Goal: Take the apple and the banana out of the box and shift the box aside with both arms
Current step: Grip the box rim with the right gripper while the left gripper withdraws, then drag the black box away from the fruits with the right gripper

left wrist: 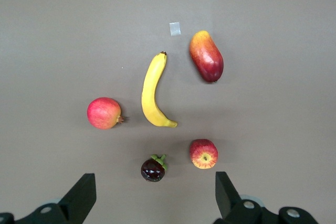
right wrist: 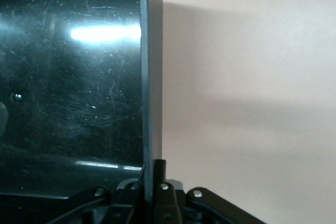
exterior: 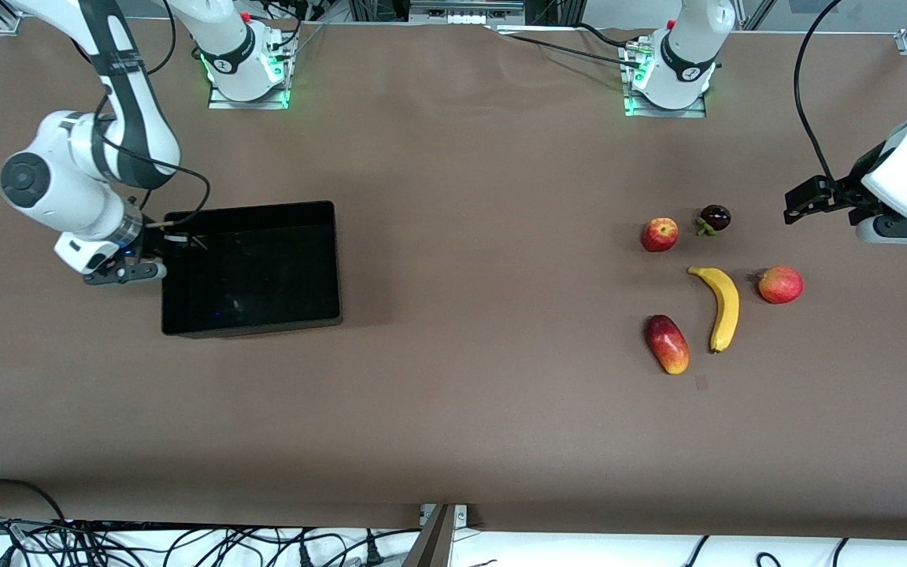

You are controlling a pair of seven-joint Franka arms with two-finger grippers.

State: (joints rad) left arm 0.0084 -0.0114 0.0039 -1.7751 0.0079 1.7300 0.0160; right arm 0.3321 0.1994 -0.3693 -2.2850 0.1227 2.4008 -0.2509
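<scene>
box [exterior: 252, 269] wall in clamped right gripper [right wrist: 148, 179]; left gripper [left wrist: 152, 195] wide

1 box [exterior: 253, 268] – 1 banana [exterior: 720, 307], 1 apple [exterior: 659, 235] – 3 other fruits [exterior: 780, 284].

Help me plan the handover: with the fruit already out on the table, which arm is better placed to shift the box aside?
Right. The right claw is already shut on the wall of the empty box. The left claw hangs open at the table's other end, near the apple and banana.
</scene>
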